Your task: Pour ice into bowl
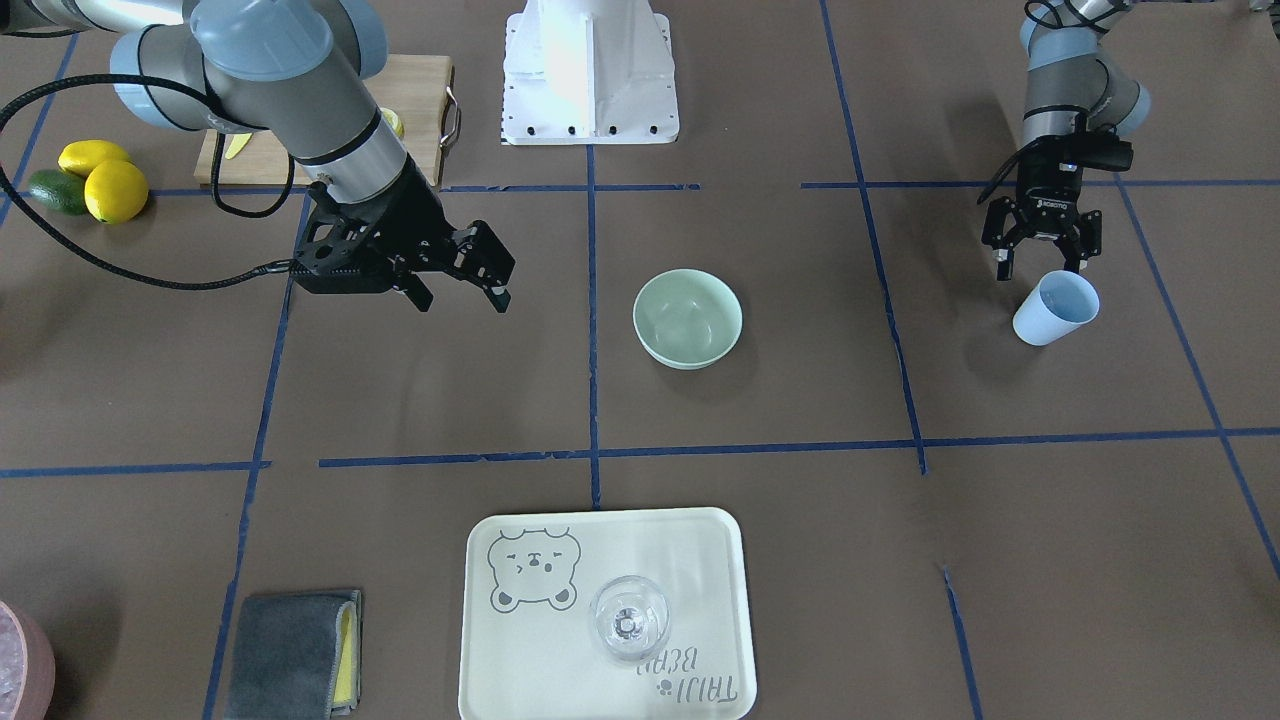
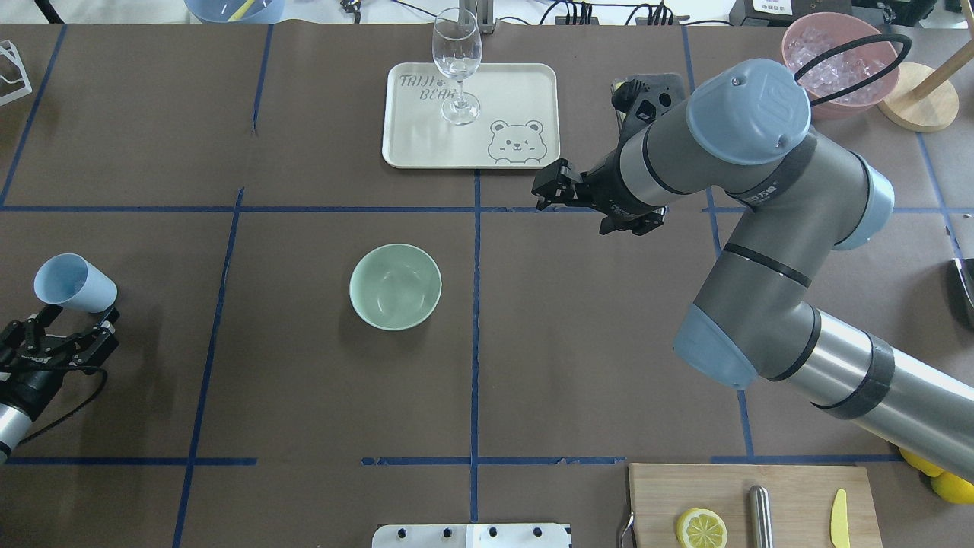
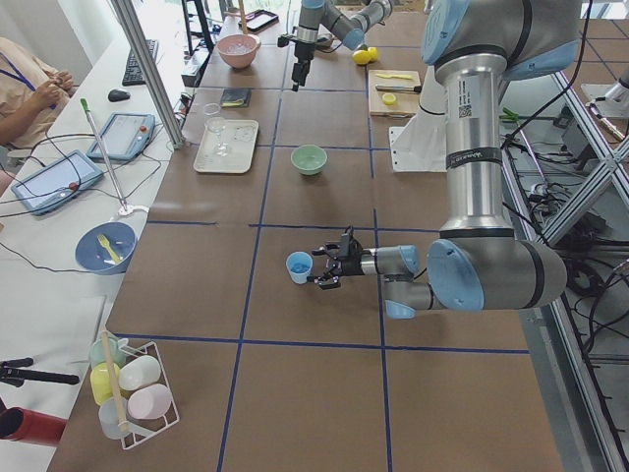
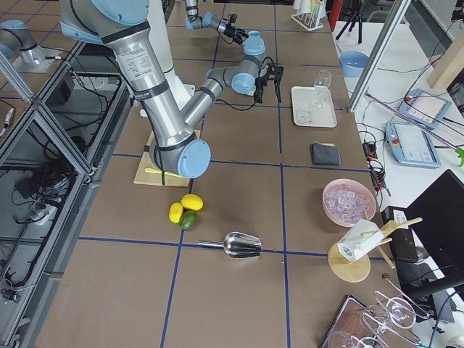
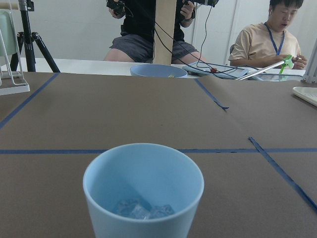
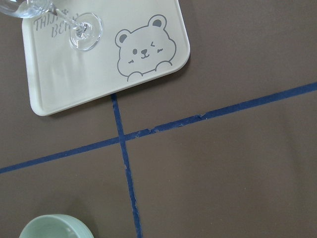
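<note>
While the ice (image 5: 141, 209) lies as a few clear cubes at the bottom of the pale blue cup (image 5: 143, 188), the cup stands upright well in from the desk (image 1: 800, 380) edges on the robot's left. The left pincer (image 1: 1040, 270) is level with the cup and points at it, fingers spread wider than the cup and tips at its sides. Open; I cannot tell whether either finger touches the cup wall.

The mint-green bowl (image 1: 688, 318) sits near the middle of the desk, well apart from the cup.

The right pincer (image 1: 464, 300) hangs above the desk on the robot's right of the bowl, off to the side of the cream bear tray (image 2: 426, 144). Its fingers are apart and hold nothing. Its wrist view shows the tray corner and a sliver of the bowl rim.

A stemmed wine glass (image 2: 457, 65) stands upright on the tray. A pink container (image 2: 825, 109) of ice cubes sits at the far right corner.
</note>
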Available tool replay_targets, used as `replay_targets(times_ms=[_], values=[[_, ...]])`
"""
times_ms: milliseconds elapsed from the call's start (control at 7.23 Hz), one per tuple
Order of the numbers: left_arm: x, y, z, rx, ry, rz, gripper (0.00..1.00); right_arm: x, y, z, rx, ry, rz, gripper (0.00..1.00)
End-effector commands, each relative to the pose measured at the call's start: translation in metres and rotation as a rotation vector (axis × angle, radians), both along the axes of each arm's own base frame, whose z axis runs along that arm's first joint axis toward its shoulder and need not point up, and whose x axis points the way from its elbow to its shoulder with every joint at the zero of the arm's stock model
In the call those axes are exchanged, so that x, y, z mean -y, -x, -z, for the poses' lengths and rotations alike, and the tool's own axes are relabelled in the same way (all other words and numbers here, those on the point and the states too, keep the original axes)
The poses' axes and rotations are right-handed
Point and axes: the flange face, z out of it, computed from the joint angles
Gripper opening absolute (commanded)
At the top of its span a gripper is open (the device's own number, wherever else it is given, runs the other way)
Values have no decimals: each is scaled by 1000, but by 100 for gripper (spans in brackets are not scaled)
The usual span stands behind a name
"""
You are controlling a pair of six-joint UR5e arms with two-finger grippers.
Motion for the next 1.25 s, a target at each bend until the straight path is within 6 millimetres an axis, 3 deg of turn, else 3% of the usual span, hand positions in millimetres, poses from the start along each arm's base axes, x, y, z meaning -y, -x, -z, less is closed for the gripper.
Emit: replay_targets(times_ms=[0,138,277,554,830,1107], values=[[6,7,-4,38,-26,79,100,0,0,0,0,0,-1,100],[7,7,-4,39,-26,84,100,0,0,0,0,0,-1,100],[12,-8,7,7,-31,89,100,0,0,0,0,0,-1,100],[18,-19,12,4,-28,99,100,0,0,-1,-2,3,-1,100],[28,-9,5,23,-24,130,100,0,1,-1,-2,3,-1,100],[38,-22,5,19,-24,148,100,-1,2,-1,4,21,-8,100]])
